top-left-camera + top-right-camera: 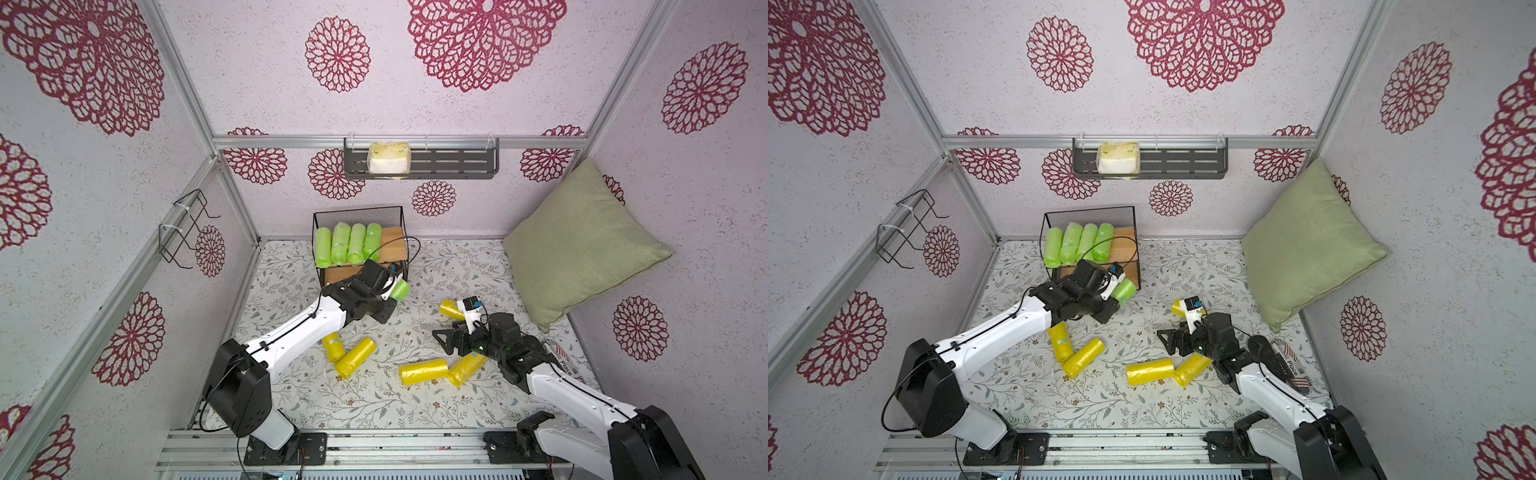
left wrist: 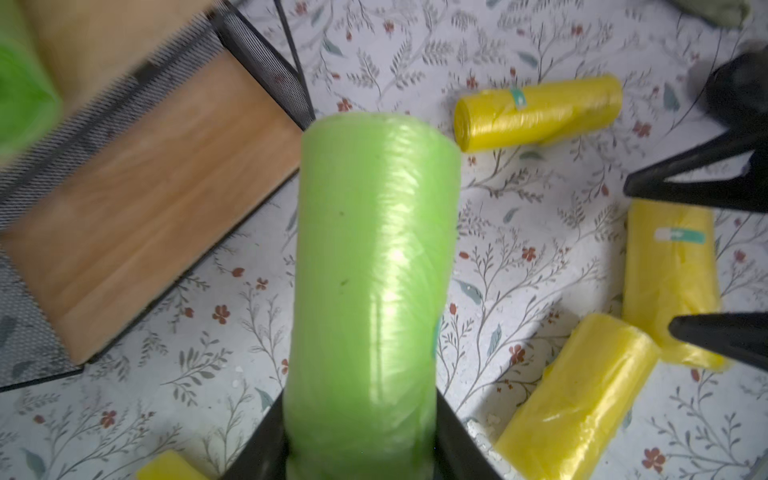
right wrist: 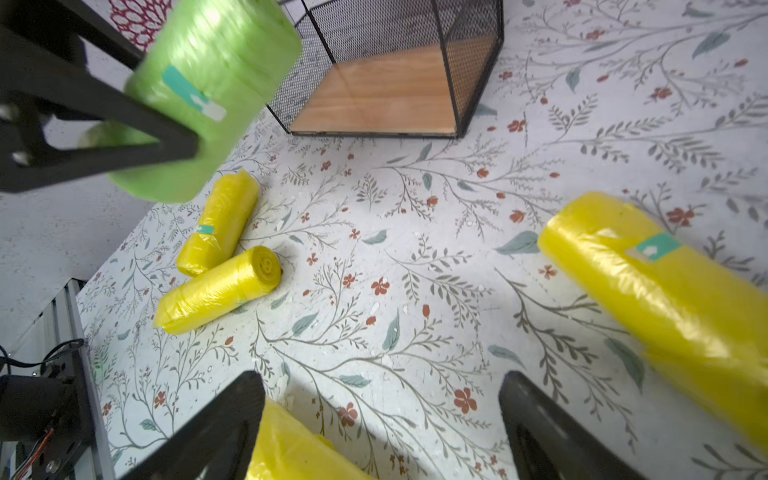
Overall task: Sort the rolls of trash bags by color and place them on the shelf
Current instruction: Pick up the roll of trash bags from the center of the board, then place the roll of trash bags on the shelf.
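- I am clamping my left claw (image 2: 361, 455) on a light green roll (image 2: 374, 257), holding it just beside a front corner of the shelf (image 1: 357, 216).
- Four green rolls (image 1: 348, 245) are lying side by side on the shelf's top board.
- My right claw (image 3: 380, 386) is hanging with jaws apart, gripping nothing.
- Five yellow rolls (image 1: 423, 371) are lying scattered on the floral cloth (image 1: 374, 399).

You've got the floral tabletop (image 1: 374, 399) carrying the shelf (image 1: 392, 245) at 11 o'clock, with four green rolls (image 1: 348, 244) side by side on its top board. Five yellow rolls (image 1: 423, 372) lie loose on the tabletop: two at 9, two at 5, one near 3. A green pillow (image 1: 582, 245) at 2 leans on the wall.
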